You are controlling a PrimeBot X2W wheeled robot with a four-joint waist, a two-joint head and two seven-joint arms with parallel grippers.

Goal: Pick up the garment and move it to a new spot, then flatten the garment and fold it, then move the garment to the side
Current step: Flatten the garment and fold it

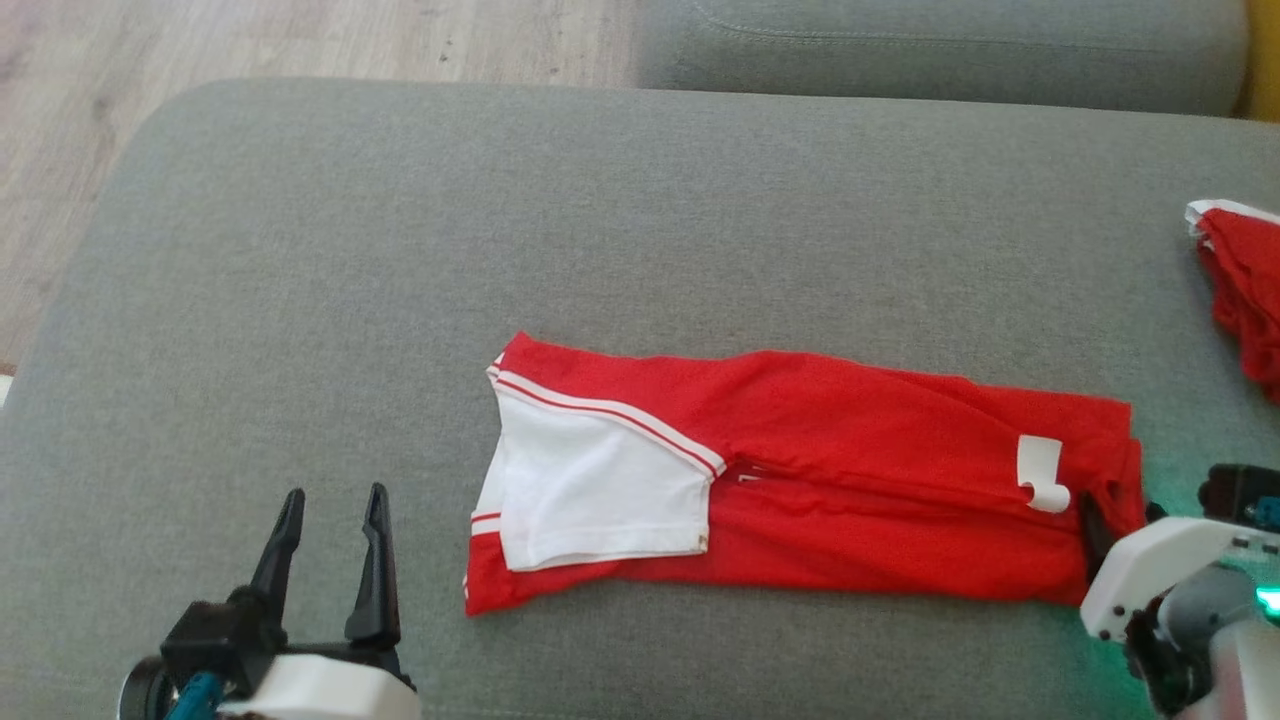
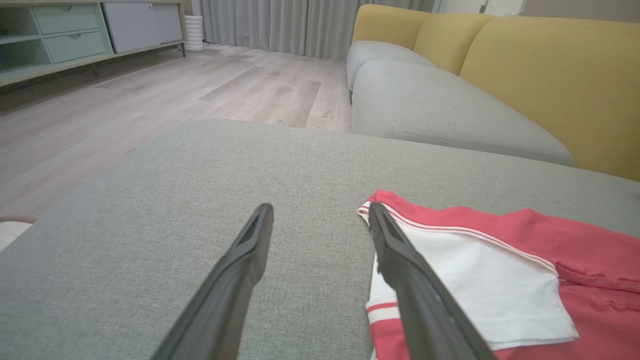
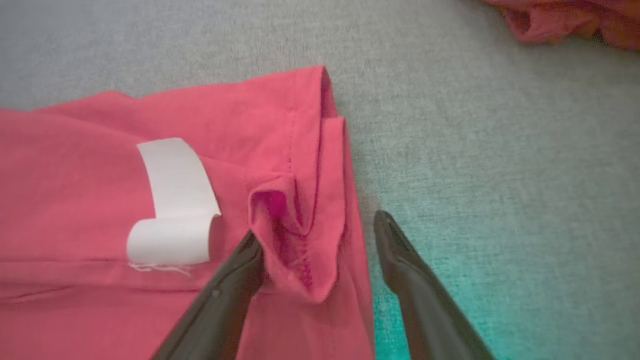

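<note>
On the grey cushion (image 1: 300, 250), the garment (image 1: 850, 470) lies folded long between the left end effector (image 1: 335, 493) and the right end effector (image 3: 317, 226). The left stands wide open, empty, beside the white end — the right, equally open and empty, straddles the other hem, I judge to pinch it.

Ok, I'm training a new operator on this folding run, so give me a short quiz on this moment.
1. True or false: the left gripper is shut on the red shirt.
2. Which shirt end is the right gripper at? A) white sleeve B) hem by the white label C) neither
3. Fill in: the second red garment lies on the grey cushion toward the robot's ___.
Key: 1 false; 2 B; 3 right.
</note>
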